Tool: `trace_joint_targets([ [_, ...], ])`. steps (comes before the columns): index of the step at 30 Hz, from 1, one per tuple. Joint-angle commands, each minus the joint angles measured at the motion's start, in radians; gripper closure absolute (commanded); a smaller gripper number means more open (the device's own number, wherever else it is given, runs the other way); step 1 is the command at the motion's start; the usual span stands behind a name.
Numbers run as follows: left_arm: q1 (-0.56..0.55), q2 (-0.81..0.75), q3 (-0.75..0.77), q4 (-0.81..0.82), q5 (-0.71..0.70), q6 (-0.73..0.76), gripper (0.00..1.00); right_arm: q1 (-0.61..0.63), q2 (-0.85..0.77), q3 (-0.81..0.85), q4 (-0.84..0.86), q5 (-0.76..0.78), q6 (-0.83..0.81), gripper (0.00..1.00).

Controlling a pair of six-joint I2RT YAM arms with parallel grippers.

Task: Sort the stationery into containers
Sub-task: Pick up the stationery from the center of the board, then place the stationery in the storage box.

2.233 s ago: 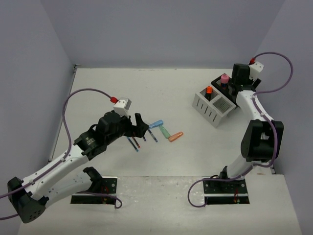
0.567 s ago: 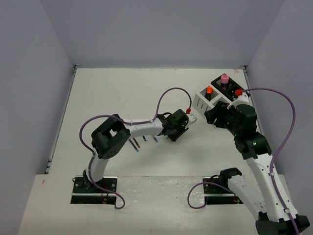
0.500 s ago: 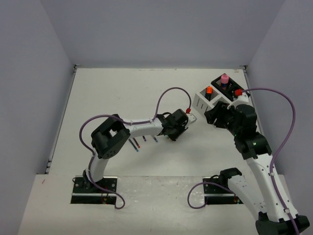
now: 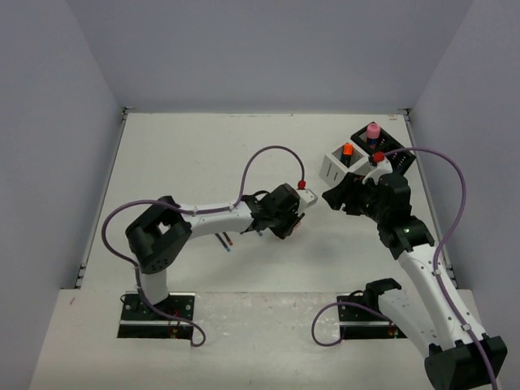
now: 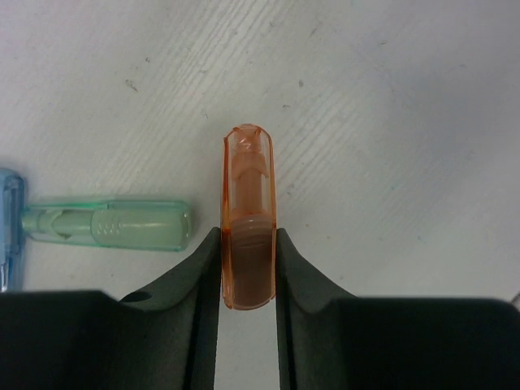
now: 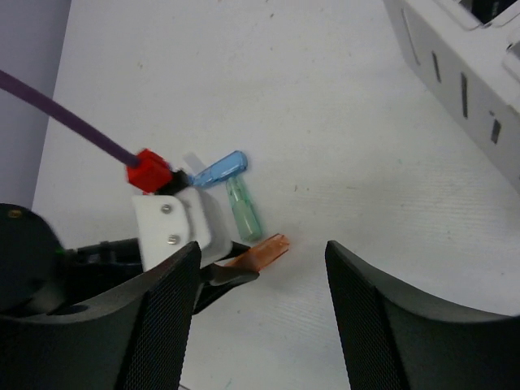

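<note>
My left gripper is shut on the rear end of an orange highlighter, which points away from it low over the table. A green highlighter lies just left of it, with a blue one at the frame edge. In the top view the left gripper hides these. My right gripper hangs open above the same spot, looking down on the orange highlighter, the green one and the blue one. The white container holds an orange-capped marker. The black container holds a pink cylinder.
Thin pens lie on the table under the left forearm. The left wrist's purple cable arcs over the table's middle. The white container's slotted wall shows at the right wrist view's upper right. Walls close in the table on three sides.
The left jaws have closed on the orange highlighter and the left wrist has drawn back a little to the left. The right gripper has moved left, away from the containers.
</note>
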Motion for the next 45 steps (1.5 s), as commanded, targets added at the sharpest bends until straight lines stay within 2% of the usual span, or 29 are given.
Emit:
trace_joint_targets([
  [1, -0.014, -0.18, -0.049, 0.137, 0.042, -0.051, 1.0, 0.0, 0.022, -0.056, 0.147, -0.141, 0.05, 0.35],
  [7, -0.023, -0.316, -0.131, 0.269, 0.14, -0.078, 1.0, 0.002, 0.061, -0.126, 0.291, -0.341, 0.08, 0.34],
  [12, -0.026, -0.355, -0.126, 0.323, 0.214, -0.083, 1.0, 0.02, 0.069, -0.14, 0.311, -0.338, 0.095, 0.37],
  [15, -0.029, -0.364, -0.121, 0.338, 0.232, -0.087, 1.0, 0.028, 0.077, -0.142, 0.316, -0.348, 0.101, 0.47],
  [16, -0.03, -0.366, -0.121, 0.344, 0.231, -0.089, 1.0, 0.03, 0.08, -0.144, 0.32, -0.355, 0.107, 0.52],
  [17, -0.03, -0.369, -0.121, 0.351, 0.227, -0.092, 1.0, 0.032, 0.081, -0.15, 0.327, -0.368, 0.113, 0.62],
  [19, -0.03, -0.371, -0.119, 0.356, 0.221, -0.095, 1.0, 0.033, 0.079, -0.156, 0.335, -0.381, 0.121, 0.73],
  [21, -0.03, -0.374, -0.116, 0.359, 0.198, -0.096, 1.0, 0.034, 0.071, -0.17, 0.346, -0.402, 0.134, 0.72],
  [22, -0.03, -0.375, -0.116, 0.36, 0.188, -0.096, 1.0, 0.035, 0.067, -0.176, 0.347, -0.409, 0.138, 0.65],
  [24, -0.03, -0.376, -0.116, 0.368, 0.176, -0.099, 1.0, 0.034, 0.056, -0.184, 0.351, -0.403, 0.147, 0.6],
  [28, -0.03, -0.378, -0.116, 0.381, 0.162, -0.104, 1.0, 0.033, 0.044, -0.197, 0.349, -0.399, 0.157, 0.6],
  [30, -0.03, -0.379, -0.115, 0.383, 0.156, -0.104, 1.0, 0.033, 0.038, -0.198, 0.347, -0.399, 0.159, 0.73],
  [31, -0.03, -0.377, -0.111, 0.382, 0.153, -0.104, 1.0, 0.034, 0.035, -0.194, 0.344, -0.396, 0.159, 0.94],
  [32, -0.03, -0.376, -0.109, 0.377, 0.146, -0.104, 1.0, 0.034, 0.033, -0.191, 0.336, -0.392, 0.159, 1.0],
  [34, -0.03, -0.372, -0.105, 0.37, 0.127, -0.104, 0.98, 0.033, 0.032, -0.178, 0.321, -0.372, 0.158, 1.0],
  [35, -0.03, -0.37, -0.103, 0.364, 0.11, -0.104, 0.89, 0.033, 0.032, -0.169, 0.312, -0.356, 0.156, 1.0],
  [36, -0.03, -0.369, -0.101, 0.356, 0.096, -0.104, 0.73, 0.033, 0.033, -0.158, 0.304, -0.337, 0.153, 1.0],
  [37, -0.03, -0.368, -0.101, 0.346, 0.087, -0.107, 0.57, 0.033, 0.033, -0.149, 0.284, -0.317, 0.152, 1.0],
  [38, -0.03, -0.368, -0.101, 0.339, 0.074, -0.107, 0.33, 0.033, 0.04, -0.12, 0.266, -0.285, 0.142, 1.0],
  [39, -0.03, -0.369, -0.105, 0.333, 0.049, -0.107, 0.21, 0.032, 0.046, -0.099, 0.241, -0.251, 0.138, 1.0],
  [41, -0.03, -0.373, -0.114, 0.308, -0.005, -0.125, 0.0, 0.026, 0.065, -0.04, 0.187, -0.073, 0.123, 1.0],
  [42, -0.029, -0.376, -0.118, 0.299, -0.024, -0.127, 0.0, 0.02, 0.078, -0.009, 0.158, -0.036, 0.113, 1.0],
  [43, -0.029, -0.376, -0.121, 0.26, -0.063, -0.135, 0.0, 0.009, 0.093, 0.03, 0.137, 0.111, 0.105, 1.0],
  [45, -0.029, -0.393, -0.133, 0.188, -0.158, -0.18, 0.0, -0.068, 0.156, 0.141, 0.102, 0.307, 0.092, 1.0],
])
